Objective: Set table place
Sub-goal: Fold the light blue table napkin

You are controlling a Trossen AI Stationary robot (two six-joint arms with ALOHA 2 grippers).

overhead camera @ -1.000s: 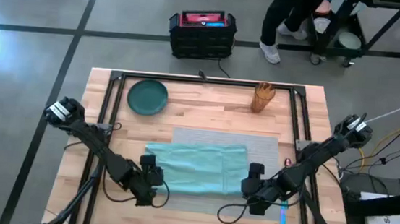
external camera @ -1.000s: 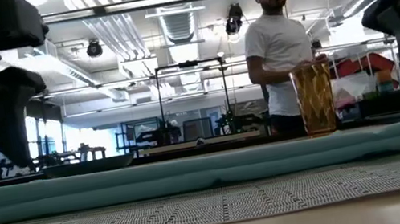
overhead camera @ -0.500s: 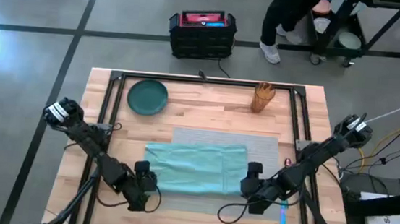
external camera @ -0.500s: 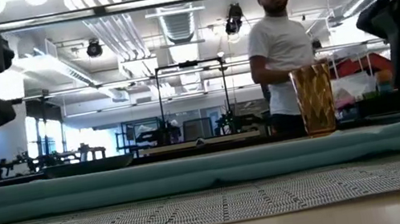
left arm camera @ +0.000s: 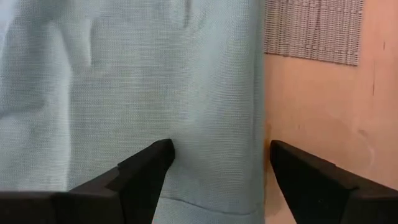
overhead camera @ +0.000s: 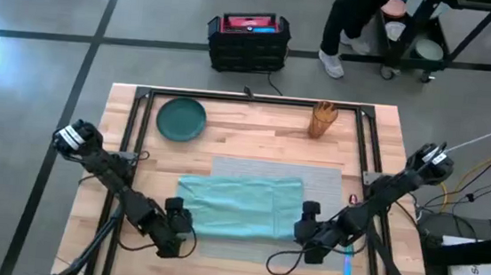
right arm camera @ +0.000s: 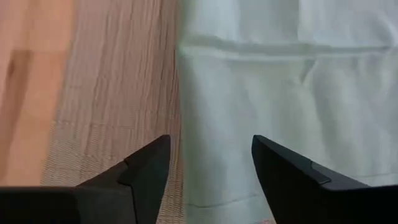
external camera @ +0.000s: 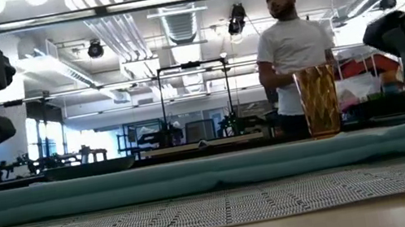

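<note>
A teal cloth napkin (overhead camera: 239, 206) lies spread flat over the middle of the grey woven placemat (overhead camera: 313, 175), the place, on the wooden table (overhead camera: 254, 138). My left gripper (overhead camera: 182, 216) stands open over the napkin's left end (left arm camera: 186, 74), near where that edge meets bare wood. Over the napkin's right end (right arm camera: 280, 93), my right gripper (overhead camera: 308, 221) is open, with the placemat (right arm camera: 118, 112) showing beside it. Neither gripper holds anything. In the low view the napkin (external camera: 212, 171) is a low teal band on the placemat (external camera: 218, 208).
A dark green plate (overhead camera: 181, 119) sits at the far left and an amber ribbed cup (overhead camera: 323, 119) at the far right. A blue utensil (overhead camera: 346, 269) lies near the front right corner. A person (external camera: 292, 57) stands beyond the far edge, and a black crate (overhead camera: 248, 41) is on the floor.
My left gripper has drawn back a little toward the table's left and near edges, staying open. The napkin and placemat have not moved. The person beyond the table has stepped slightly to the right.
</note>
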